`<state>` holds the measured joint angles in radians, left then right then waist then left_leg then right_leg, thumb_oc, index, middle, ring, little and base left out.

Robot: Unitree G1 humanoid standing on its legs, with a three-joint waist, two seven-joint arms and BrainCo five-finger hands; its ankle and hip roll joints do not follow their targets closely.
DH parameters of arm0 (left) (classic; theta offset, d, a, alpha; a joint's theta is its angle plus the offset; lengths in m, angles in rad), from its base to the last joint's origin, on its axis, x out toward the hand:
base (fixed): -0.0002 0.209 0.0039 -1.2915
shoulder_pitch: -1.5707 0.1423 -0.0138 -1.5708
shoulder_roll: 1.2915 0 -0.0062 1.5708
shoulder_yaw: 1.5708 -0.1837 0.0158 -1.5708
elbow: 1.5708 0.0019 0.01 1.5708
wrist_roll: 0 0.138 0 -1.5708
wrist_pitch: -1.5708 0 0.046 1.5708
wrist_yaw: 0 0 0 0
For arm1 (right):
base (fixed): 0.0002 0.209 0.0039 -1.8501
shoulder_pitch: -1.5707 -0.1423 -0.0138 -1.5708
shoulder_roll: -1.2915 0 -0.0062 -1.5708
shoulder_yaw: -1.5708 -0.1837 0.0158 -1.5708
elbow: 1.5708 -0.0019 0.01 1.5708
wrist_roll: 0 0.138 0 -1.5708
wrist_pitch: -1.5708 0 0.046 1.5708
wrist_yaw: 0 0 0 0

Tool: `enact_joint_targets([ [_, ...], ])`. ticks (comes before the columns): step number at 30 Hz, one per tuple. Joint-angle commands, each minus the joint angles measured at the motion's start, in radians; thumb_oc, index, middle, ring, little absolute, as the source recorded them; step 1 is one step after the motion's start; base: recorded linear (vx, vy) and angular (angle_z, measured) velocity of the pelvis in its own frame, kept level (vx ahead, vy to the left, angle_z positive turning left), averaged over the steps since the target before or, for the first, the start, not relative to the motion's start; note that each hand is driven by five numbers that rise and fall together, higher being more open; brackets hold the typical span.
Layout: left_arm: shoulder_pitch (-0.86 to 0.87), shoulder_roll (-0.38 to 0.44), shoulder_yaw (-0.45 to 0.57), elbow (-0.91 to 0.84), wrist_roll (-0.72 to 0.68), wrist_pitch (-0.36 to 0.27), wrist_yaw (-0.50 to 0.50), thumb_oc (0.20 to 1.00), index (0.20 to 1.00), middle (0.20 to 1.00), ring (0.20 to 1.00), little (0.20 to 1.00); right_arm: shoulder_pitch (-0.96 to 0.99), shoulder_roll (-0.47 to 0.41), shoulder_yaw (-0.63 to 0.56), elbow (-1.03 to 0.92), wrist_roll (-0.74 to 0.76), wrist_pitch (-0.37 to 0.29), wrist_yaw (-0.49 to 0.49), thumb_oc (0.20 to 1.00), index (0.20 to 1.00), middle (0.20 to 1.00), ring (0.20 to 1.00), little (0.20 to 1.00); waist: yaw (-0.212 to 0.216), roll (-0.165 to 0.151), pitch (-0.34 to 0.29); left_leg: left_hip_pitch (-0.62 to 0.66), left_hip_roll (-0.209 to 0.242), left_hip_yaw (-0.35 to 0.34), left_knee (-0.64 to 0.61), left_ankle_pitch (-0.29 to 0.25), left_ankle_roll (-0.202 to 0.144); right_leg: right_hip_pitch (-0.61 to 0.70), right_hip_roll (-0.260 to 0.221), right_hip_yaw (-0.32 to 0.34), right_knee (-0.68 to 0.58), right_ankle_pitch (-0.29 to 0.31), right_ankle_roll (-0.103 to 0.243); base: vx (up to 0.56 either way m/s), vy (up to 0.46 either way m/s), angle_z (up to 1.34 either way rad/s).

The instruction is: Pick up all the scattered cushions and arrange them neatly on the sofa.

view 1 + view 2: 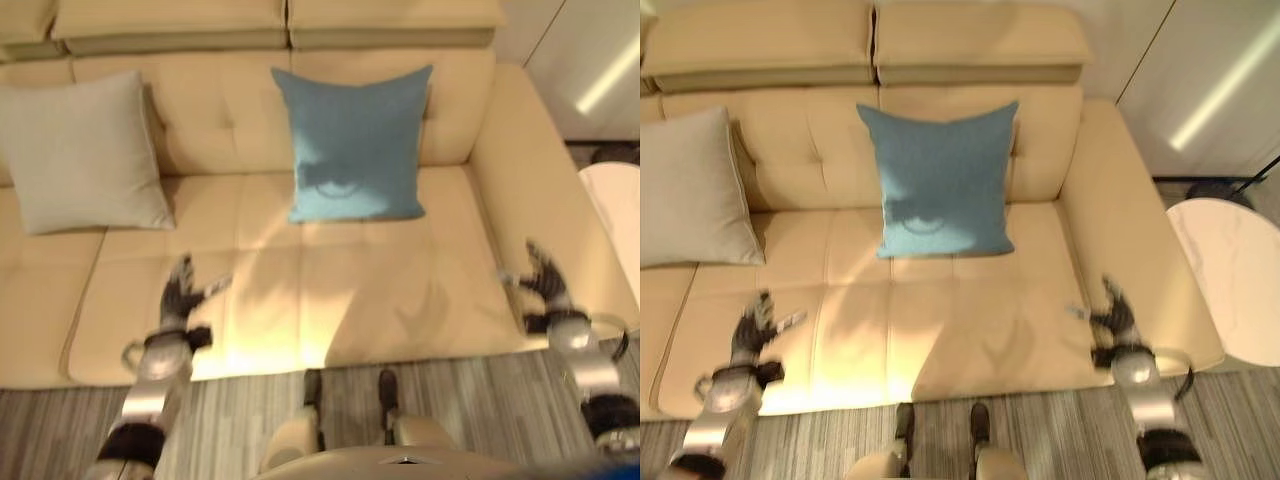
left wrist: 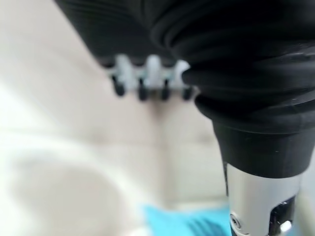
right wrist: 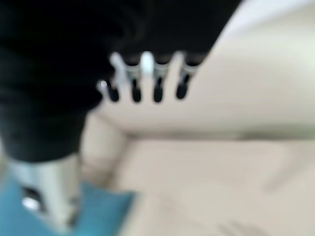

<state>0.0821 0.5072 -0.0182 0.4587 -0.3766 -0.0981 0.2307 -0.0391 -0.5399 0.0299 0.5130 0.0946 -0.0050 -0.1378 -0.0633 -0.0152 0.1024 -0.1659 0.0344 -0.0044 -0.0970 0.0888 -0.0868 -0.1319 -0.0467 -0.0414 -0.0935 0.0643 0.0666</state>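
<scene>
No writing or label is showing on anything in the scene. The sofa (image 1: pixel 380 300), cream and tufted, is spanning the head views, with its right armrest running toward 4 o'clock. A blue cushion (image 1: pixel 352 142) is standing upright against the backrest, just right of the seam between the two back sections, its lower edge resting on the seat. A grey cushion (image 1: pixel 82 150) is leaning against the backrest at 10 o'clock, well apart from the blue one. The left hand (image 1: pixel 182 292) is hovering over the front of the seat at 7 o'clock, fingers spread and straight, holding nothing; the blue cushion is lying toward 1 o'clock from it, well apart, and the grey cushion toward 11 o'clock. The right hand (image 1: pixel 1114 318) is hovering over the seat's right front corner at 4 o'clock, beside the armrest, its fingers likewise relaxed and apart, holding nothing; the blue cushion is lying toward 10 o'clock from it, well apart. In the left wrist view the left hand's fingers (image 2: pixel 142 81) are pointing out straight over pale upholstery, with a blue corner showing beyond. In the right wrist view the right hand's fingers (image 3: pixel 147 78) are extending straight over the seat and backrest, again with a blue patch nearby. A round white table (image 1: pixel 1230 280) is standing at 3 o'clock beside the armrest, on a striped grey floor (image 1: pixel 250 410).
</scene>
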Motion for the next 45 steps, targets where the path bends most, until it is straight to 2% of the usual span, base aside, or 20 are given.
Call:
enact_joint_targets([
  [1, -0.097, -0.052, -0.04, 0.25, 0.223, 0.028, -0.075, 1.0, 1.0, 1.0, 1.0, 1.0, -0.06, -0.005, 0.025, 0.132, -0.012, -0.045, 0.043, 1.0, 1.0, 1.0, 1.0, 1.0, -0.008, -0.004, -0.073, 0.084, 0.014, 0.077, 0.01, 0.016, -0.061, 0.016, -0.015, 0.01, 0.006, 0.057, 0.094, -0.02, 0.002, -0.09],
  [3, -0.071, -0.096, -0.041, 0.404, 0.28, 0.051, -0.087, 1.0, 1.0, 1.0, 1.0, 1.0, -0.019, 0.015, 0.037, 0.227, -0.064, -0.039, 0.047, 1.0, 1.0, 1.0, 1.0, 1.0, -0.013, -0.002, -0.078, 0.107, 0.015, 0.081, 0.01, 0.011, -0.055, 0.038, -0.013, 0.015, 0.009, 0.057, 0.092, -0.02, 0.005, -0.21],
  [5, -0.058, -0.119, -0.043, 0.469, 0.296, 0.06, -0.079, 1.0, 1.0, 1.0, 1.0, 1.0, -0.006, 0.038, 0.044, 0.31, -0.079, -0.03, 0.046, 1.0, 1.0, 1.0, 1.0, 1.0, -0.015, 0.0, -0.087, 0.116, 0.016, 0.083, 0.01, 0.01, -0.052, 0.046, -0.011, 0.017, 0.007, 0.054, 0.092, -0.03, -0.006, -0.15],
  [6, -0.046, -0.165, -0.022, 0.645, 0.307, 0.08, -0.065, 1.0, 1.0, 1.0, 1.0, 1.0, 0.028, 0.09, 0.036, 0.462, -0.067, -0.021, 0.043, 1.0, 1.0, 1.0, 1.0, 1.0, -0.015, 0.001, -0.1, 0.141, 0.017, 0.09, 0.01, 0.002, -0.043, 0.064, -0.011, 0.021, 0.006, 0.049, 0.094, -0.01, -0.017, -0.09],
  [11, -0.037, -0.194, -0.034, 0.767, 0.341, 0.098, -0.072, 1.0, 1.0, 1.0, 1.0, 1.0, 0.042, 0.132, 0.06, 0.645, -0.102, -0.01, 0.05, 1.0, 1.0, 1.0, 1.0, 1.0, -0.015, 0.003, -0.106, 0.175, 0.019, 0.096, 0.01, -0.009, -0.03, 0.093, -0.006, 0.029, 0.015, 0.035, 0.084, -0.01, -0.028, -0.11],
  [16, -0.038, -0.193, -0.058, 0.785, 0.371, 0.102, -0.076, 1.0, 1.0, 1.0, 1.0, 1.0, 0.051, 0.145, 0.056, 0.71, -0.105, -0.003, 0.054, 1.0, 1.0, 1.0, 1.0, 1.0, -0.023, 0.01, -0.089, 0.2, 0.031, 0.091, 0.01, -0.008, -0.022, 0.099, 0.011, 0.039, 0.064, 0.003, 0.062, -0.06, -0.072, -0.03],
  [19, -0.093, -0.178, -0.115, 0.758, 0.39, 0.099, -0.078, 1.0, 1.0, 1.0, 1.0, 1.0, 0.047, 0.16, 0.05, 0.75, -0.072, 0.002, 0.041, 1.0, 1.0, 1.0, 1.0, 1.0, -0.027, -0.006, -0.041, 0.129, 0.061, 0.066, 0.014, 0.074, -0.048, 0.085, 0.041, 0.032, 0.026, 0.015, 0.038, -0.39, -0.179, 0.46],
  [20, -0.104, -0.183, -0.125, 0.752, 0.392, 0.095, -0.079, 1.0, 1.0, 1.0, 1.0, 1.0, 0.035, 0.154, 0.054, 0.758, -0.07, 0.005, 0.039, 1.0, 1.0, 1.0, 1.0, 1.0, -0.03, -0.032, -0.036, 0.132, 0.028, 0.036, 0.124, -0.007, -0.015, 0.06, 0.023, 0.036, 0.033, 0.036, 0.037, -0.44, -0.121, 1.48],
  [21, -0.108, -0.186, -0.124, 0.753, 0.389, 0.096, -0.082, 1.0, 1.0, 1.0, 1.0, 1.0, 0.035, 0.152, 0.049, 0.76, -0.065, 0.005, 0.038, 1.0, 1.0, 1.0, 1.0, 1.0, -0.038, -0.039, -0.038, 0.134, 0.023, 0.042, 0.17, -0.044, -0.007, 0.051, 0.016, 0.034, 0.033, 0.044, 0.039, -0.35, 0.036, 0.96],
  [22, -0.117, -0.196, -0.127, 0.756, 0.379, 0.098, -0.092, 1.0, 1.0, 1.0, 1.0, 1.0, 0.038, 0.153, 0.036, 0.769, -0.057, 0.015, 0.04, 1.0, 1.0, 1.0, 1.0, 1.0, -0.053, -0.04, -0.052, 0.198, 0.001, 0.009, 0.22, -0.086, -0.002, 0.027, 0.015, 0.043, 0.025, 0.073, 0.04, -0.26, 0.17, 0.53],
  [23, -0.123, -0.203, -0.136, 0.76, 0.373, 0.098, -0.095, 1.0, 1.0, 1.0, 1.0, 1.0, 0.038, 0.157, 0.037, 0.778, -0.06, 0.022, 0.043, 1.0, 1.0, 1.0, 1.0, 1.0, -0.059, -0.026, -0.05, 0.248, -0.015, -0.034, 0.205, -0.101, -0.001, 0.009, 0.019, 0.046, 0.036, 0.089, 0.046, -0.29, 0.309, 0.03],
  [24, -0.133, -0.207, -0.147, 0.758, 0.374, 0.104, -0.097, 1.0, 1.0, 1.0, 1.0, 1.0, 0.033, 0.166, 0.037, 0.798, -0.065, 0.038, 0.048, 1.0, 1.0, 1.0, 1.0, 1.0, -0.078, -0.013, -0.05, 0.28, -0.016, -0.021, 0.11, -0.119, 0.013, -0.018, 0.015, 0.055, 0.045, 0.109, 0.062, -0.19, 0.277, 0.24],
  [26, -0.145, -0.204, -0.154, 0.76, 0.382, 0.104, -0.097, 1.0, 1.0, 1.0, 1.0, 1.0, 0.02, 0.175, 0.039, 0.806, -0.068, 0.046, 0.045, 1.0, 1.0, 1.0, 1.0, 1.0, -0.077, -0.018, -0.043, 0.28, -0.036, -0.02, 0.07, -0.133, 0.027, -0.032, 0.001, 0.062, 0.041, 0.134, 0.075, -0.19, 0.266, 0.27],
  [28, -0.155, -0.201, -0.146, 0.755, 0.37, 0.101, -0.09, 1.0, 1.0, 1.0, 1.0, 1.0, -0.013, 0.195, 0.052, 0.809, -0.088, 0.047, 0.037, 1.0, 1.0, 1.0, 1.0, 1.0, -0.062, -0.029, -0.015, 0.267, -0.072, 0.006, 0.039, -0.145, 0.051, -0.074, -0.028, 0.046, 0.031, 0.18, 0.118, -0.25, 0.267, -0.01],
  [32, -0.151, -0.192, -0.139, 0.764, 0.369, 0.096, -0.085, 1.0, 1.0, 1.0, 1.0, 1.0, -0.044, 0.207, 0.079, 0.809, -0.113, 0.049, 0.035, 1.0, 1.0, 1.0, 1.0, 1.0, -0.042, -0.033, 0.004, 0.257, -0.088, 0.026, 0.03, -0.137, 0.065, -0.106, -0.033, 0.045, 0.013, 0.197, 0.142, -0.23, 0.19, -1.1],
  [33, -0.155, -0.175, -0.141, 0.766, 0.382, 0.094, -0.088, 1.0, 1.0, 1.0, 1.0, 1.0, -0.049, 0.213, 0.098, 0.809, -0.12, 0.045, 0.036, 1.0, 1.0, 1.0, 1.0, 1.0, -0.042, -0.028, 0.023, 0.235, -0.085, 0.031, 0.031, -0.113, 0.078, -0.11, -0.017, 0.075, 0.107, 0.152, 0.123, -0.26, 0.133, -0.92],
  [38, -0.152, -0.16, -0.138, 0.767, 0.387, 0.102, -0.09, 1.0, 1.0, 1.0, 1.0, 1.0, -0.045, 0.216, 0.109, 0.815, -0.124, 0.04, 0.038, 1.0, 1.0, 1.0, 1.0, 1.0, -0.012, -0.002, 0.007, 0.187, -0.058, 0.03, 0.029, -0.083, 0.091, -0.018, -0.017, 0.077, 0.326, -0.014, 0.071, -0.21, 0.064, -0.27],
  [39, -0.151, -0.159, -0.132, 0.775, 0.387, 0.105, -0.085, 1.0, 1.0, 1.0, 1.0, 1.0, -0.037, 0.218, 0.099, 0.822, -0.116, 0.047, 0.043, 1.0, 1.0, 1.0, 1.0, 1.0, 0.004, -0.016, -0.011, 0.171, -0.063, 0.047, 0.034, -0.085, 0.08, 0.046, -0.052, 0.051, 0.211, 0.006, 0.074, -0.07, -0.047, -0.04],
  [42, -0.147, -0.175, -0.13, 0.788, 0.385, 0.101, -0.089, 1.0, 1.0, 1.0, 1.0, 1.0, -0.034, 0.221, 0.103, 0.839, -0.123, 0.047, 0.044, 1.0, 1.0, 1.0, 1.0, 1.0, 0.007, -0.032, -0.051, 0.173, -0.057, 0.069, 0.011, -0.074, 0.059, 0.096, -0.041, 0.046, 0.069, 0.019, 0.092, 0.03, -0.067, -0.17],
  [45, -0.139, -0.184, -0.129, 0.799, 0.387, 0.106, -0.093, 1.0, 1.0, 1.0, 1.0, 1.0, -0.028, 0.216, 0.099, 0.837, -0.124, 0.049, 0.043, 1.0, 1.0, 1.0, 1.0, 1.0, 0.006, -0.039, -0.068, 0.18, -0.049, 0.07, 0.01, -0.075, 0.049, 0.121, -0.025, 0.054, 0.015, 0.029, 0.093, 0.02, -0.059, 0.0],
])
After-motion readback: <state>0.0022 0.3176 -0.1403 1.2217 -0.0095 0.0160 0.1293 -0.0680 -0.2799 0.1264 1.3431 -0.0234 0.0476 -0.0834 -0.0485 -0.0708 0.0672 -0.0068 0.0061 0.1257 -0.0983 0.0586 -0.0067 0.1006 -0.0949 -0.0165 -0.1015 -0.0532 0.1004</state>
